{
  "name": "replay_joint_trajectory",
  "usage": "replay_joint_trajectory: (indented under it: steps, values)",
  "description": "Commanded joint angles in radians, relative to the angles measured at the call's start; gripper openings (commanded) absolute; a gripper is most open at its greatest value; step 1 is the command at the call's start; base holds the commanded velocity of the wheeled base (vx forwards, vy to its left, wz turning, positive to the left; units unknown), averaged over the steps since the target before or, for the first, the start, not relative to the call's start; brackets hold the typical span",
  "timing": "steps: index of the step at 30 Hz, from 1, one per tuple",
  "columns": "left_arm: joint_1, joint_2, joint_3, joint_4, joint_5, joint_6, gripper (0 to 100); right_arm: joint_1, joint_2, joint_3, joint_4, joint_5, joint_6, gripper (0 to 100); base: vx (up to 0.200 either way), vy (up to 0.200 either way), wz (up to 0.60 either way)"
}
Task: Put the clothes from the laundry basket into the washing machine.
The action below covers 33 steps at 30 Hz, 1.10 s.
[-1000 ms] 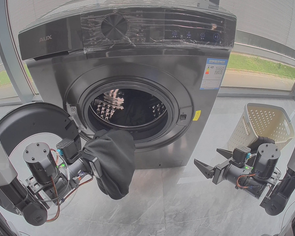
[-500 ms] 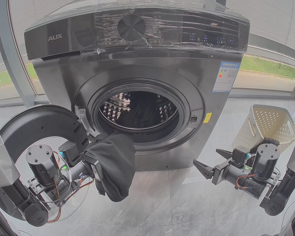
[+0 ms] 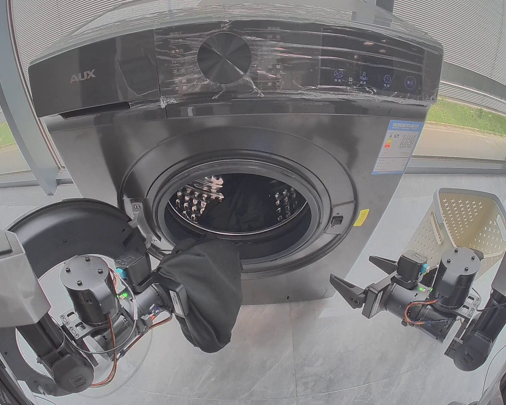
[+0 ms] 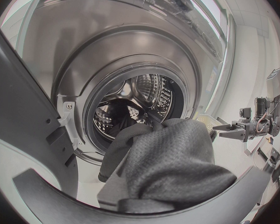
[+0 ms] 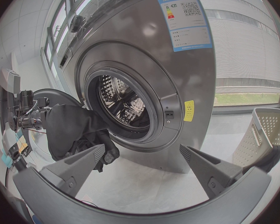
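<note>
The left hand [image 3: 188,299] grips a black cloth [image 3: 211,288] right at the bottom edge of the washing machine's [image 3: 236,125] round hole [image 3: 239,209], ready to go in, while the right hand [image 3: 354,271] hangs wide open and empty near the laundry basket [image 3: 466,215], where another dark cloth [image 5: 270,159] peeks out.

A wide window [image 3: 461,166] runs ahead of me. Pale grey marbled floor tiles [image 3: 309,355] reach up to its sill. Through its glass I see a paved path [image 3: 461,147] nearest, a grass strip [image 3: 480,122] beyond, and a ribbed grey wall [image 3: 466,35] above. A grey post [image 3: 14,102] stands at the window's left end.
</note>
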Motion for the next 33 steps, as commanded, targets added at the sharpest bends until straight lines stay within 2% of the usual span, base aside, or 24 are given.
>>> replay_joint_trajectory:
  steps: [1, 7, 10, 17, 21, 25, 27, 30, 33]
  values:
    - [-0.005, 0.017, -0.011, -0.005, 0.001, -0.002, 0, 0.005, 0.002, 0.004, -0.007, 0.000, 0.000, 100, 0.000, 0.000, 0.00]
    - [-0.022, 0.022, -0.022, -0.007, 0.006, 0.001, 0, 0.019, -0.006, 0.009, -0.007, 0.000, 0.000, 100, 0.000, 0.000, 0.00]
    - [-0.019, 0.063, -0.086, -0.004, 0.012, -0.003, 0, 0.035, -0.015, 0.012, -0.007, 0.000, 0.000, 100, 0.000, 0.000, 0.00]
    - [-0.033, 0.253, -0.270, -0.005, -0.023, -0.006, 0, 0.038, -0.023, 0.012, -0.007, 0.000, 0.000, 100, 0.000, 0.000, 0.00]
    - [-0.030, 0.313, -0.379, -0.005, -0.012, -0.008, 0, 0.045, -0.024, 0.012, -0.007, 0.000, 0.000, 100, 0.000, 0.000, 0.00]
    - [-0.034, 0.306, -0.371, -0.004, 0.005, 0.003, 0, 0.043, -0.023, 0.012, -0.007, 0.000, 0.000, 100, 0.000, 0.000, 0.00]
    - [-0.056, 0.299, -0.370, -0.004, 0.018, -0.002, 0, 0.043, -0.023, 0.012, -0.007, 0.000, 0.000, 100, 0.000, 0.000, 0.00]
    - [-0.093, 0.253, -0.322, -0.002, 0.061, -0.003, 0, 0.045, -0.018, 0.010, -0.007, 0.000, 0.000, 100, 0.000, 0.000, 0.00]
    - [-0.099, 0.229, -0.285, -0.004, 0.057, 0.004, 0, 0.046, -0.015, 0.007, -0.007, 0.000, 0.000, 100, 0.000, 0.000, 0.00]
